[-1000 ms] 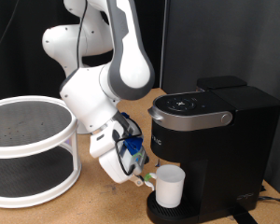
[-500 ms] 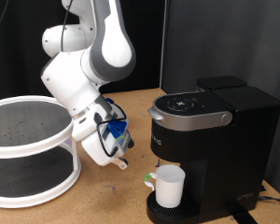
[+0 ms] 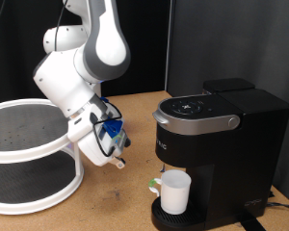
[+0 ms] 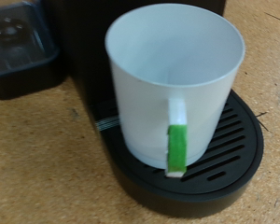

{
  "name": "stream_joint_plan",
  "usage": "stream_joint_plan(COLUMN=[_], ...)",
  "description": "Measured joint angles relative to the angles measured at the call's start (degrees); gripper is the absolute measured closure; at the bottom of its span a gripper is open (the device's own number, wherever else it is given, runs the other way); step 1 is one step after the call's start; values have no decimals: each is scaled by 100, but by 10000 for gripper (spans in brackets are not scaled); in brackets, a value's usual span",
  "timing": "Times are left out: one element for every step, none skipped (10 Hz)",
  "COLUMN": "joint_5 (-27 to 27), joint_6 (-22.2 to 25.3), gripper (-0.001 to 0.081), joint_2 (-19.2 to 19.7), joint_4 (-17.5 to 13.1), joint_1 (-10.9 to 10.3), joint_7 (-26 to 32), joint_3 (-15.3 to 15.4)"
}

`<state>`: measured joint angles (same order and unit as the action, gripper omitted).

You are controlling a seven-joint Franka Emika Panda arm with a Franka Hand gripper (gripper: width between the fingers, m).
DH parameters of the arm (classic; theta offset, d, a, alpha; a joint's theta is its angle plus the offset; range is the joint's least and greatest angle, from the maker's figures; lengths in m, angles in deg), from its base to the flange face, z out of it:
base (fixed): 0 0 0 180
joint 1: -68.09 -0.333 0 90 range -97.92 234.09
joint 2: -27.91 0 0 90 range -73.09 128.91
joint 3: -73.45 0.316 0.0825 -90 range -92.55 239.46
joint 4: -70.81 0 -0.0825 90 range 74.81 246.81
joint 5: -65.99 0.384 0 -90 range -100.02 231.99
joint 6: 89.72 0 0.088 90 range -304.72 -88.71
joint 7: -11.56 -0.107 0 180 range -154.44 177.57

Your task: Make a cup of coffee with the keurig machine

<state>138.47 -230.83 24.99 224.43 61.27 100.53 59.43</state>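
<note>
My gripper (image 3: 118, 165), jaw state can't tell, sits left of cup (image 3: 174, 192), upright on keurig machine (image 3: 217, 144) tray.

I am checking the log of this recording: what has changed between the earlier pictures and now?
The tool has drawn back from the small white mug toward the exterior view's left and a little up, so a wider gap lies between them; nothing shows between its fingers. The mug stays on the round drip tray of the boxy black coffee machine, lid shut. The white two-tier round shelf has not moved.
</note>
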Motion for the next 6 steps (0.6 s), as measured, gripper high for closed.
stream_joint_plan(joint_5=[-91,-193,-333,-487,-620,-752], joint_6=[215,400,556,672,767,833], gripper=[1,1,1,1,1,1], joint_2=[-152,-348,-562,-779,-991,-1204], joint_4=[90,166,218,244,250,244], joint_1=[101,200,292,366,432,484], joint_7=[58,65,25,-96,-282,-526], joint_3=[-111,-209,-285,-339,-357,-359])
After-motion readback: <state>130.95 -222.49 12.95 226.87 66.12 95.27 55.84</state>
